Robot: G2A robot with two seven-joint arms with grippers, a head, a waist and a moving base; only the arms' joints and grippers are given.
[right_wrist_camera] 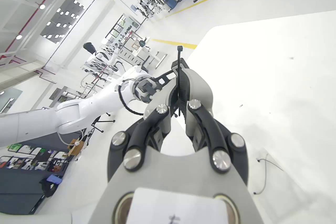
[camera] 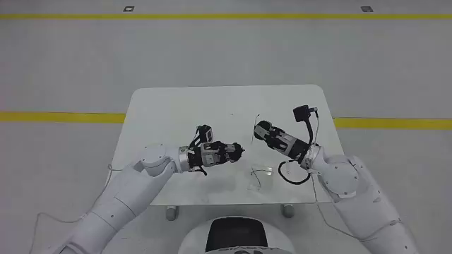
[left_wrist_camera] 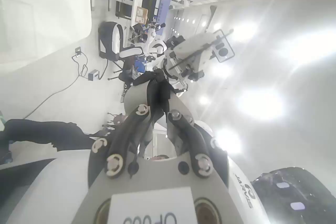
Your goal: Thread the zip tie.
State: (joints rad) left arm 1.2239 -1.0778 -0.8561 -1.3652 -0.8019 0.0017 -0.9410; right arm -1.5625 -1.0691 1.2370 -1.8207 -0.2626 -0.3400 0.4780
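Two grippers face off above the table [camera: 155, 113]: right gripper [right_wrist_camera: 179, 64] clamps the zip tie [right_wrist_camera: 179, 51], head sticking out twd far table edge; left gripper's jaws look together, prob. lined up for threading.

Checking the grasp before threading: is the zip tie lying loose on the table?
No, the zip tie stands clamped in the shut right gripper, head poking out.

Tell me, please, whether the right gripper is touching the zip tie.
Touching. The right wrist view shows the black zip tie pinched between the closed fingers of the right gripper, with its head sticking out beside the fingertips.
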